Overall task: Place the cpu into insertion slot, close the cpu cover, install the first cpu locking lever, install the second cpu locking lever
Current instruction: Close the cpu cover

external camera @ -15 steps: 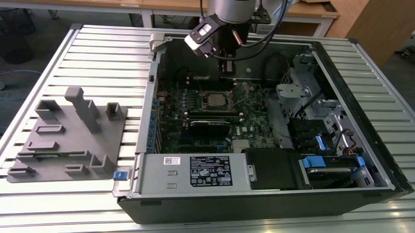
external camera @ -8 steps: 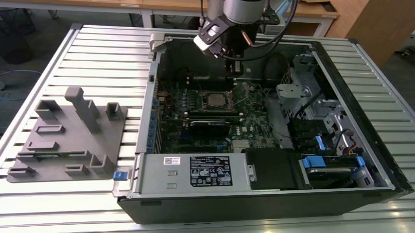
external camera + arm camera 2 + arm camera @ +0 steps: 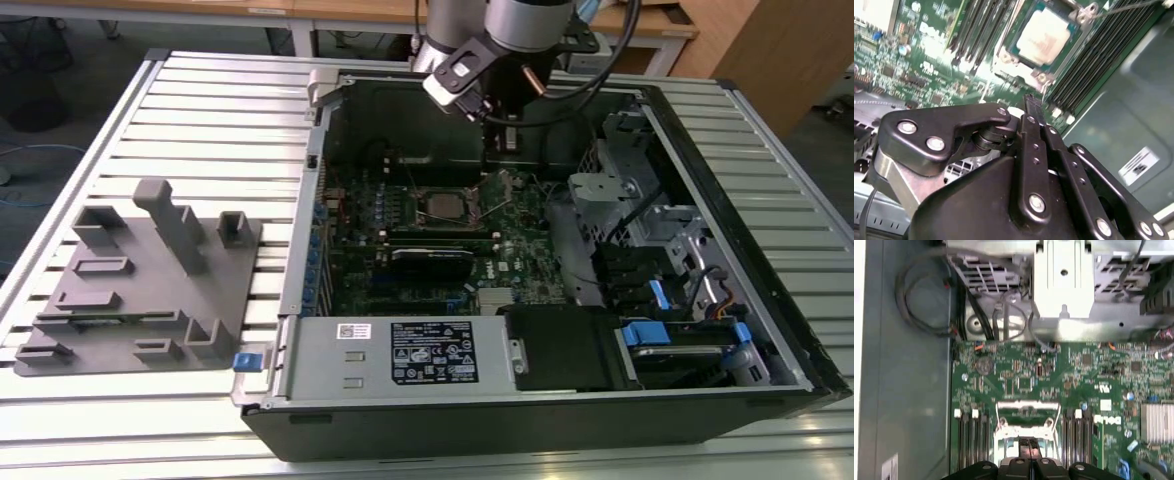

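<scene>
The claw (image 3: pixel 1030 100) has its two black fingers pressed together with nothing between them, and hangs above the green motherboard (image 3: pixel 1019 375). One cpu (image 3: pixel 1046 30), square with a dull silver top, lies in the metal-rimmed insertion slot (image 3: pixel 1004 57), flanked by long black memory slots (image 3: pixel 979 30).

Pale silver-grey top seen on the cpu (image 3: pixel 1046 31), green circuit board (image 3: pixel 527 235) dotted with black and silver parts, matte black gripper (image 3: pixel 1033 107), blue clips (image 3: pixel 642 334) at four o'clock of the board, plain grey fixture block (image 3: pixel 147 270) at nine o'clock, silver table (image 3: pixel 200 90) ribbed with parallel slats.
</scene>
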Controlling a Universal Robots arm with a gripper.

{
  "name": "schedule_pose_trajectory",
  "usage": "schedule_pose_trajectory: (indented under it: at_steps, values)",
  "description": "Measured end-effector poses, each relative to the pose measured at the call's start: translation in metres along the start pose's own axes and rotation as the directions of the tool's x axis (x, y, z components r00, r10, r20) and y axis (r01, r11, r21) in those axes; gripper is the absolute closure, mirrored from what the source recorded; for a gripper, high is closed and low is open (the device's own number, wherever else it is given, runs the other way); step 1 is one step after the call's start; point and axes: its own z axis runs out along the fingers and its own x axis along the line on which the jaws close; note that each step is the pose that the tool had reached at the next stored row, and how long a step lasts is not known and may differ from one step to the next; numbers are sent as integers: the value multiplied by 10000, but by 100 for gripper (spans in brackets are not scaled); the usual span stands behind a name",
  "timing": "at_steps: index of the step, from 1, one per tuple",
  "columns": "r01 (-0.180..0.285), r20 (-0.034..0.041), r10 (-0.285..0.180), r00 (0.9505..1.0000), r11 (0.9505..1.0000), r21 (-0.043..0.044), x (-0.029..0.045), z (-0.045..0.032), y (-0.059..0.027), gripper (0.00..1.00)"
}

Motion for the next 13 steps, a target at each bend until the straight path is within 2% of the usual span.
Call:
schedule_pose_trajectory:
  at_steps: [9, 11, 13]
  values:
    - [-1, 1, 1, 10000, 10000, 13, -4, 9, 285, 89]
    - [0, -1, 0, 10000, 10000, 13, -3, 11, 328, 89]
    - [0, 1, 0, 10000, 10000, 14, -3, 11, 335, 89]
